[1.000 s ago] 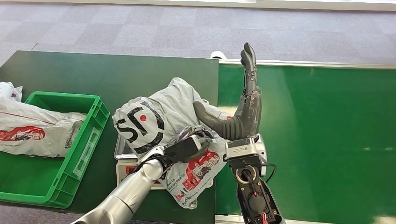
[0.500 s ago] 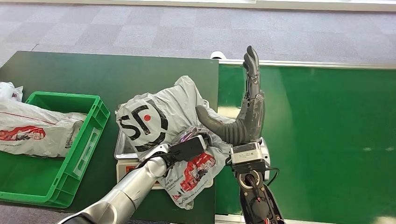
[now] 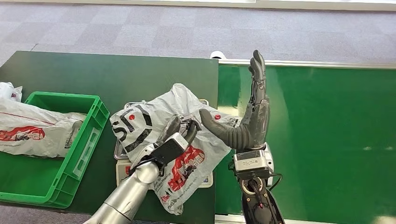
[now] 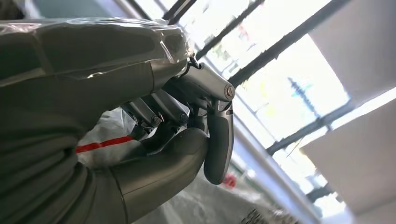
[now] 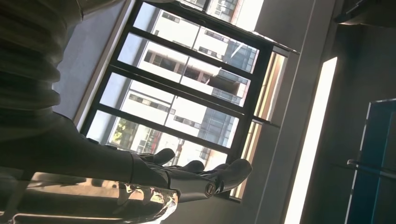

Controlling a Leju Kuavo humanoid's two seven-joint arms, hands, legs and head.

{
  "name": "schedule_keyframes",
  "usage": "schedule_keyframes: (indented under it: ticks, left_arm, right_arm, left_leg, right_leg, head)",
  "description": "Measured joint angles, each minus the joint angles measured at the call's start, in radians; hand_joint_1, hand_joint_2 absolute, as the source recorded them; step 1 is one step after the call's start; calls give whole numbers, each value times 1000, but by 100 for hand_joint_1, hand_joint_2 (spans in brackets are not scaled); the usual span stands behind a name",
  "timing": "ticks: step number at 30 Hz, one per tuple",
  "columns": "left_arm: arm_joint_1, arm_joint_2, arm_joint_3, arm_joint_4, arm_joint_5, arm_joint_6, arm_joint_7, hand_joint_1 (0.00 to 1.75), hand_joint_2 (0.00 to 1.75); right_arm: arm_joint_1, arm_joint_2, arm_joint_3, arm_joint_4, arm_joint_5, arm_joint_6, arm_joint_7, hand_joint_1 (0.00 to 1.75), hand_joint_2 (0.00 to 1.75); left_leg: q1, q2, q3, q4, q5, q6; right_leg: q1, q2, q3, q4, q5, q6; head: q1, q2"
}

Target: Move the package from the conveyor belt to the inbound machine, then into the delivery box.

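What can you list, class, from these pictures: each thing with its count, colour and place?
package: one, white with black and red print, lying on the scale, gripped by the left robot hand.
scale: one, silver, on the dark table under the package.
bin: one, green, on the table's left.
bags: at least two, white, one inside the bin, another beyond it on the table.
table: one, dark green, left.
belt: one, green, right.
left robot hand: grey, gripping the package.
right robot hand: grey, open, fingers extended beside the package.
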Motion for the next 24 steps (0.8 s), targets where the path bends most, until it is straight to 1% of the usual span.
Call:
schedule_keyframes:
  ticks: [3,6,9,11,14,17,20,24]
  left_arm:
    - [47,18,23,-196,10,113,-20,175,175]
    - [85,36,66,-382,22,247,-47,175,175]
    - [118,50,124,-529,24,380,-77,175,175]
    - [137,59,163,-599,17,443,-93,175,175]
    - [157,61,226,-685,-19,486,-120,175,175]
    - [161,39,290,-807,-149,495,-131,175,175]
    - [161,12,323,-914,-255,496,-135,175,175]
    - [161,-21,336,-1020,-358,496,-135,175,175]
  right_arm:
    - [13,-6,-6,-13,7,-11,0,0,175]
    - [22,-12,-10,-18,7,-19,2,0,175]
    - [28,-17,-13,-17,-8,-25,-1,0,175]
    - [32,-21,-14,-16,-19,-28,-11,0,175]
    - [35,-28,-14,-10,-39,-42,-26,0,175]
    - [33,-30,-10,-2,-50,-49,-26,0,175]
    - [29,-30,-7,4,-53,-49,-21,0,175]
    - [27,-30,-4,9,-48,-50,-11,0,175]
  left_leg:
    - [0,0,0,0,0,0]
    - [0,0,0,0,0,0]
    - [0,0,0,0,0,0]
    - [0,0,0,0,0,0]
    - [0,0,0,0,0,0]
    - [0,0,0,0,0,0]
    - [0,0,0,0,0,0]
    - [0,0,0,0,0,0]
  right_leg:
    - [0,0,0,0,0,0]
    - [0,0,0,0,0,0]
    - [0,0,0,0,0,0]
    - [0,0,0,0,0,0]
    - [0,0,0,0,0,0]
    - [0,0,0,0,0,0]
    - [0,0,0,0,0,0]
    - [0,0,0,0,0,0]
  head:
    - [0,0]
    - [0,0]
    - [0,0]
    - [0,0]
    - [0,0]
    - [0,0]
    - [0,0]
    - [0,0]
